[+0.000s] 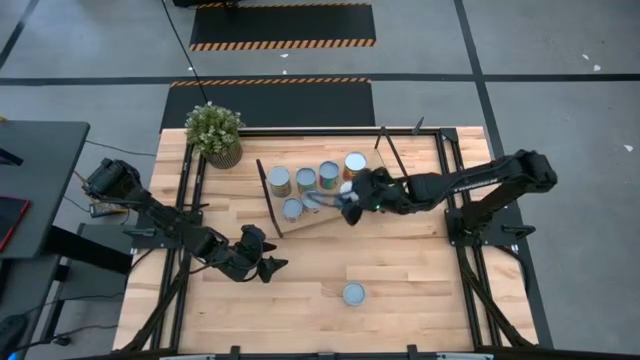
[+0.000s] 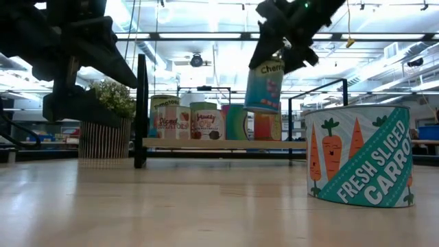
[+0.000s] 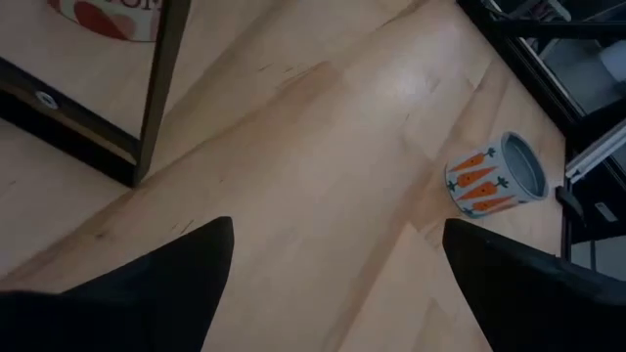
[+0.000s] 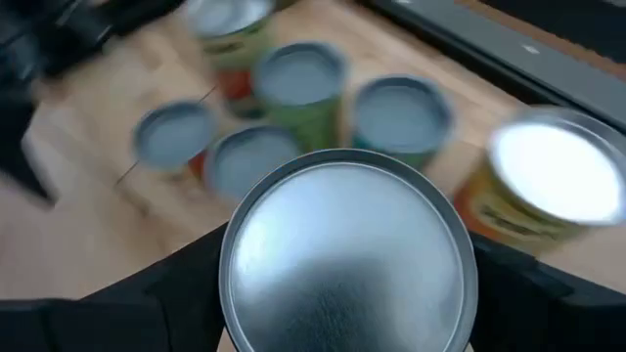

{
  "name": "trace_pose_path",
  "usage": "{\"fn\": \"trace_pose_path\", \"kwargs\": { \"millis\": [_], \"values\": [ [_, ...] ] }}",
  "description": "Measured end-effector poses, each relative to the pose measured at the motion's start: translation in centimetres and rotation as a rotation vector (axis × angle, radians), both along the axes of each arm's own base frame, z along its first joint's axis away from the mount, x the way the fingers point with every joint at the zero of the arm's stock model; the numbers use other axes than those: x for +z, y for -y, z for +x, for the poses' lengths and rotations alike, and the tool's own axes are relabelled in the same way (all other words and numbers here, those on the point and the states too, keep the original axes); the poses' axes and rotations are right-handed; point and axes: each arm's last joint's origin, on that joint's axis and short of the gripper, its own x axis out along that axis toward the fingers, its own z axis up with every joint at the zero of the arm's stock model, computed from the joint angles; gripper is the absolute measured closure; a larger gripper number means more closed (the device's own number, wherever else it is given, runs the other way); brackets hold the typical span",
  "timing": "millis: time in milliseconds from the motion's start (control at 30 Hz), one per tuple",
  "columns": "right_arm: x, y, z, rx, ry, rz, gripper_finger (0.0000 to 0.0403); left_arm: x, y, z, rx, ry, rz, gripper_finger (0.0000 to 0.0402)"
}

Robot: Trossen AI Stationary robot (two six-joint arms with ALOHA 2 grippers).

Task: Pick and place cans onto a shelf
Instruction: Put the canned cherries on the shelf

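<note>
My right gripper [image 1: 350, 207] is shut on a teal-labelled can [image 2: 264, 86] and holds it in the air above the light-wood shelf [image 1: 325, 222]. Several cans stand upright on the shelf board [image 1: 306, 180], also seen in the low view [image 2: 195, 122]. One carrot-labelled can [image 1: 353, 293] stands alone on the tabletop near the front; it also shows in the low view [image 2: 360, 161] and the left wrist view [image 3: 494, 176]. My left gripper [image 1: 265, 268] is open and empty above the table, left of that can. My right gripper pinches the can by its round side just below the top rim [image 4: 245, 293], one finger [image 4: 181, 288] on each side. The fingers come from above, slanting down. The can hangs below them, slightly tilted, clear of the shelf and the other cans [image 2: 264, 103].
A potted green plant [image 1: 214, 133] stands at the far left corner of the table. The shelf's black frame end [image 2: 140, 110] rises at its left side. Bare wooden tabletop [image 1: 300, 300] lies between the shelf and the near edge.
</note>
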Motion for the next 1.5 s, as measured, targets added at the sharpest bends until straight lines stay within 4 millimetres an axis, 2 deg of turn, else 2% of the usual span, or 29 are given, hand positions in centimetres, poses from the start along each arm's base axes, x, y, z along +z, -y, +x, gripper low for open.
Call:
{"fn": "trace_pose_path", "kwargs": {
  "millis": [200, 400, 633, 867, 1067, 1333, 1500],
  "values": [
    [-0.5, 1.9, -0.7, -0.155, 0.055, 0.029, 0.0067, 0.0, 0.0, 0.0, 0.027, 0.01, -0.014, 0.0026],
    [-1.0, 2.9, -1.1, -0.153, -0.006, 0.083, 0.0073, 0.0, 0.0, 0.0, 0.029, 0.011, -0.014, 0.0026],
    [-0.6, 3.6, -3.5, -0.176, -0.146, 0.091, 0.0072, 0.0, 0.0, -0.1, 0.038, 0.01, -0.03, 0.0026],
    [-0.4, 5.2, -3.7, -0.148, -0.148, 0.08, 0.0071, -0.2, -0.3, 0.0, 0.048, -0.009, -0.013, 0.0026],
    [-1.7, 6.5, -3.7, -0.144, -0.122, 0.108, 0.0071, -0.3, -0.6, 0.0, 0.06, -0.02, -0.005, 0.0026],
    [-2.2, 6.6, -3.9, -0.156, -0.131, 0.073, 0.007, -0.3, -0.6, 0.0, 0.06, -0.021, -0.004, 0.0026],
    [-2.3, 5.9, -3.8, -0.121, -0.139, 0.069, 0.007, -0.3, -0.6, 0.0, 0.06, -0.021, -0.005, 0.0026]
  ]
}}
